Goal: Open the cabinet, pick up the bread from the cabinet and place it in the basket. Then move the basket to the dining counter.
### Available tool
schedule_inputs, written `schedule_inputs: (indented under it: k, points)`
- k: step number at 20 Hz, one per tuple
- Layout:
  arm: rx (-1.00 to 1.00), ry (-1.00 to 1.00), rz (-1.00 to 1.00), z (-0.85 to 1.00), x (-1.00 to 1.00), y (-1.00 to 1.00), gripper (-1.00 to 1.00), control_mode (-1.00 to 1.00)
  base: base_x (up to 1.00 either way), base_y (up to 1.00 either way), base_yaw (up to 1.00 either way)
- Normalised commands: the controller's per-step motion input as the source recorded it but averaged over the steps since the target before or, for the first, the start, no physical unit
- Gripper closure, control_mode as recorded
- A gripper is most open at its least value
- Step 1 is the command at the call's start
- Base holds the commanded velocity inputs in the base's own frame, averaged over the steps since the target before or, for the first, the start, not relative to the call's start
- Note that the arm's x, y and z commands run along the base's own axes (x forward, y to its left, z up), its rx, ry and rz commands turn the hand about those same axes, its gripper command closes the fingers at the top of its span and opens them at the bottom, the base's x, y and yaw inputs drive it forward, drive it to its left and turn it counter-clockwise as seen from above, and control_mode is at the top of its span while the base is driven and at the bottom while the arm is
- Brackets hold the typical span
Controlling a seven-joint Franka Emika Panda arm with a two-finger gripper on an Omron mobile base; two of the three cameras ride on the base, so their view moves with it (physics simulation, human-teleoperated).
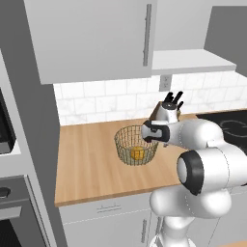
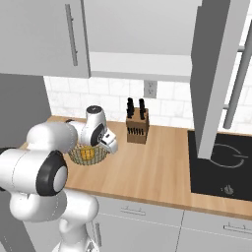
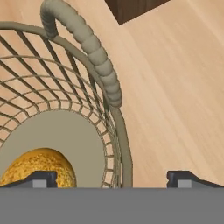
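Golden bread (image 3: 37, 168) lying in wire basket (image 3: 98, 127), gripper (image 3: 111, 178) spread wide astride basket rim, holding nothing

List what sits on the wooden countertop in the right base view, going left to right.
basket with the bread inside → gripper at the basket's right rim → knife block → black cooktop

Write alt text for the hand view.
A small golden-brown bread bun lies on the beige base of a round tan wire basket, whose rim passes between the open pincer's two dark fingertips. The basket stands on a light wooden countertop.
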Motion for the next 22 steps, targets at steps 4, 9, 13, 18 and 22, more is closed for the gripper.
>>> schedule_inputs:
  k: [4,9,13,18,22]
  points:
    - [0.00,0.00,0.00,-0.18,0.00,0.11,1.00,-1.00,0.00,0.00,0.00]
    - [0.00,0.00,0.00,-0.01,0.00,0.04,1.00,-1.00,0.00,0.00,0.00]
    - [0.00,0.00,0.00,0.00,0.00,0.00,1.00,-1.00,0.00,0.00,0.00]
    - [0.00,-0.03,-0.03,0.22,-0.24,-0.04,1.00,-1.00,0.00,0.00,0.00]
    - [0.06,-0.07,-0.04,0.51,-0.30,-0.12,1.00,-1.00,0.00,0.00,0.00]
